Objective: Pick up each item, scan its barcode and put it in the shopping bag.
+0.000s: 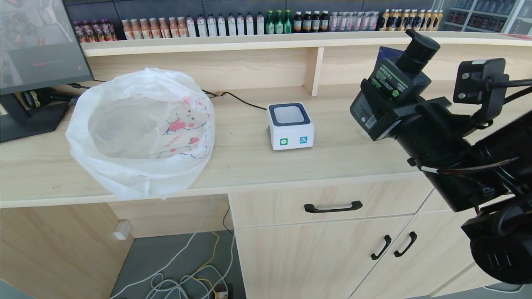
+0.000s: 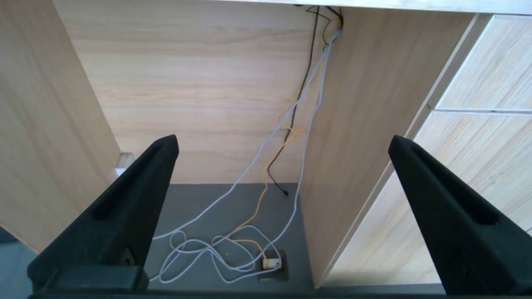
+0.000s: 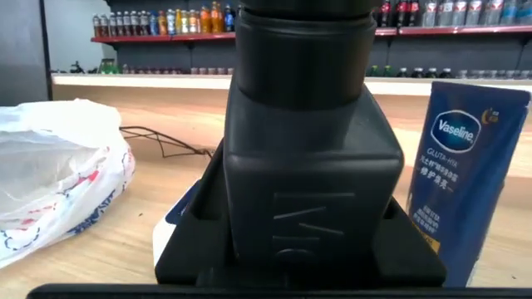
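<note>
My right gripper (image 1: 409, 120) is shut on a black bottle (image 1: 388, 85) with a green-and-white label, held tilted above the counter's right part, to the right of the white barcode scanner (image 1: 289, 126). The right wrist view has the black bottle (image 3: 303, 158) close up between the jaws, with a corner of the scanner (image 3: 177, 218) behind it. The white plastic shopping bag (image 1: 143, 128) stands open on the counter's left. A blue tube (image 3: 465, 166) stands upright on the counter beyond the bottle. My left gripper (image 2: 283, 158) hangs open below the counter, nothing between its fingers.
A monitor (image 1: 37, 41) stands at the far left of the wooden counter (image 1: 249, 166). A raised shelf with several drink bottles (image 1: 257, 23) runs along the back. Drawers and cupboard doors (image 1: 332, 206) lie under the counter; cables (image 2: 241, 241) trail on the floor.
</note>
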